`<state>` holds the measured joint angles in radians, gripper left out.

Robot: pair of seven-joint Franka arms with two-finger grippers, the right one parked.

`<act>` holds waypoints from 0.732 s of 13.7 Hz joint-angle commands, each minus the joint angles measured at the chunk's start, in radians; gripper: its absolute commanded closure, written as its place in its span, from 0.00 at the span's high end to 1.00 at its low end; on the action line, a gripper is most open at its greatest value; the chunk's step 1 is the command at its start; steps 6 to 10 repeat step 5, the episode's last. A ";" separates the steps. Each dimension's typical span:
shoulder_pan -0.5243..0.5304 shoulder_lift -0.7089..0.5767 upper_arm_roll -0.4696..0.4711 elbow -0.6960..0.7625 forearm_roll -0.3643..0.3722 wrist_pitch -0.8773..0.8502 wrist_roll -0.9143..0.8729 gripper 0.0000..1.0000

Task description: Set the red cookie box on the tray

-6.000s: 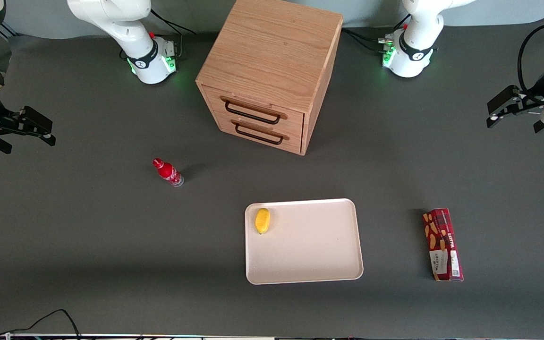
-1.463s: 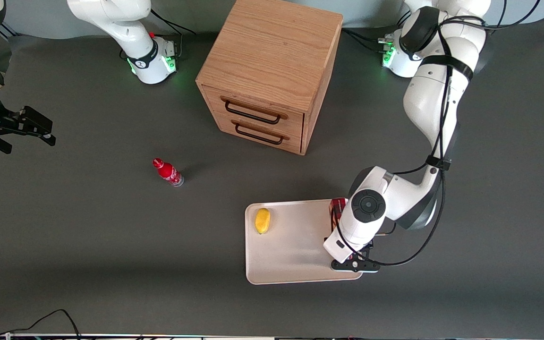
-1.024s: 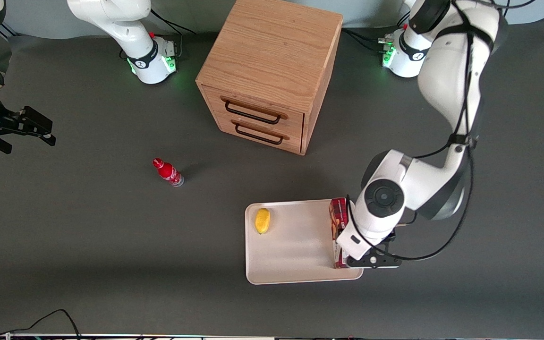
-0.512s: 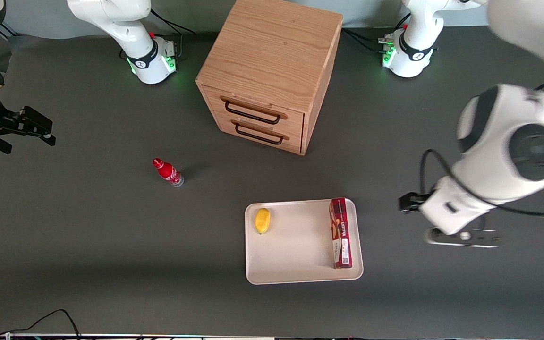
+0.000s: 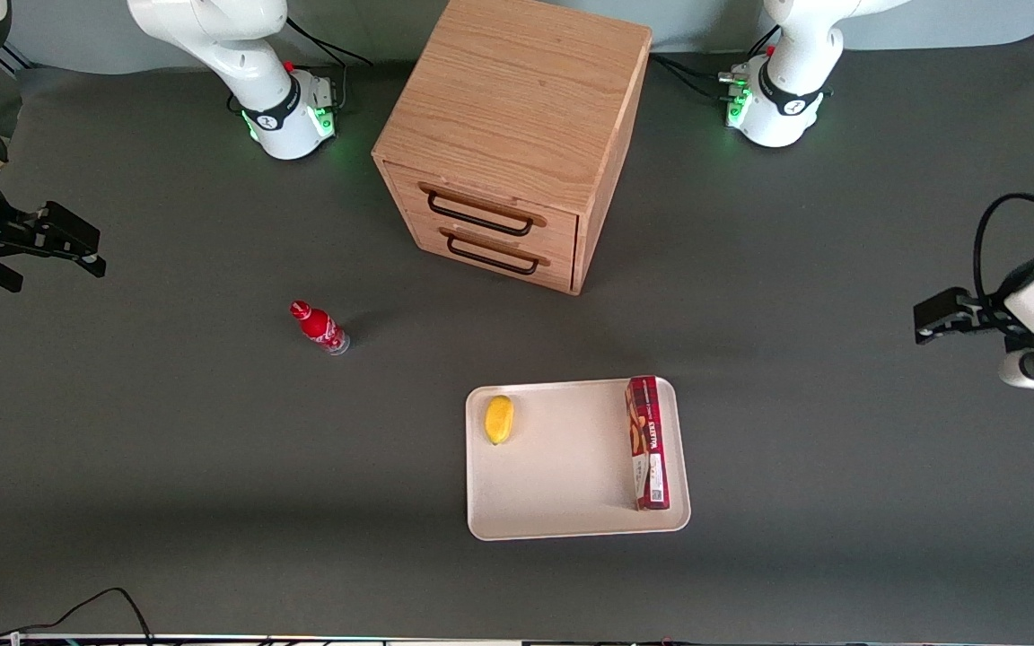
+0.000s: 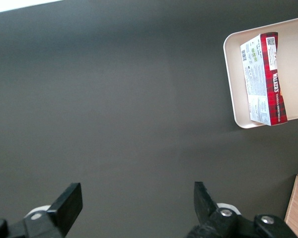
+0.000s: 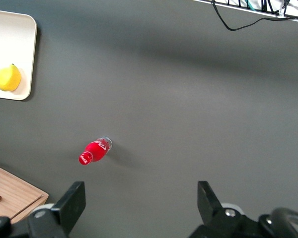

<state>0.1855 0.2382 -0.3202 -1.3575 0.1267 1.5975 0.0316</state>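
On tray [image 5: 571, 502]: red cookie box [image 5: 647, 442], dark-red plaid, on edge | gripper [image 6: 137, 208] well apart, jaws released

dark-red plaid cookie box [image 5: 647, 441], cream tray [image 5: 562, 484], black gripper [image 6: 135, 207]

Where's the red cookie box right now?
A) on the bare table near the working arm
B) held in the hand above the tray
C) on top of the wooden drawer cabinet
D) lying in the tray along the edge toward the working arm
D: the red cookie box lies in the tray along its edge toward the working arm, apart from the lemon, while the hand is open and empty over bare table, away from the tray.
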 commanded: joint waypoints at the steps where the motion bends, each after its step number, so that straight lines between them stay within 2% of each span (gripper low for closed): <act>1: 0.000 -0.094 0.001 -0.141 -0.013 0.056 0.043 1.00; 10: 0.009 -0.096 0.003 -0.126 -0.013 0.048 0.071 1.00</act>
